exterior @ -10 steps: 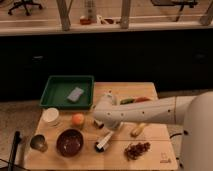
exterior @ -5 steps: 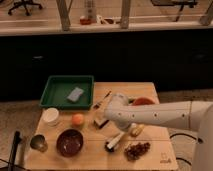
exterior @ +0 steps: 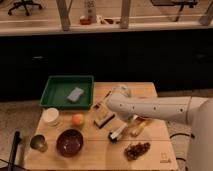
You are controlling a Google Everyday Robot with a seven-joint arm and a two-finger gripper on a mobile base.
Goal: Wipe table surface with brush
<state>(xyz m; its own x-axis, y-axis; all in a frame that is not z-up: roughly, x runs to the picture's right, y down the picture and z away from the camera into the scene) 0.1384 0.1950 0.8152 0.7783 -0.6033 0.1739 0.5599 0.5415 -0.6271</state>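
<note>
The brush [exterior: 118, 133] is held in the gripper at the centre of the frame, its long axis slanting from the black head at lower left up to the right, where the handle goes under the arm [exterior: 155, 107]. The gripper [exterior: 125, 125] is at that upper end; how far it is open, I cannot tell. A tan block [exterior: 102, 119] lies just left. A dark bowl [exterior: 69, 142] and an orange [exterior: 77, 119] are further left, and a green tray [exterior: 55, 90] at upper left.
</note>
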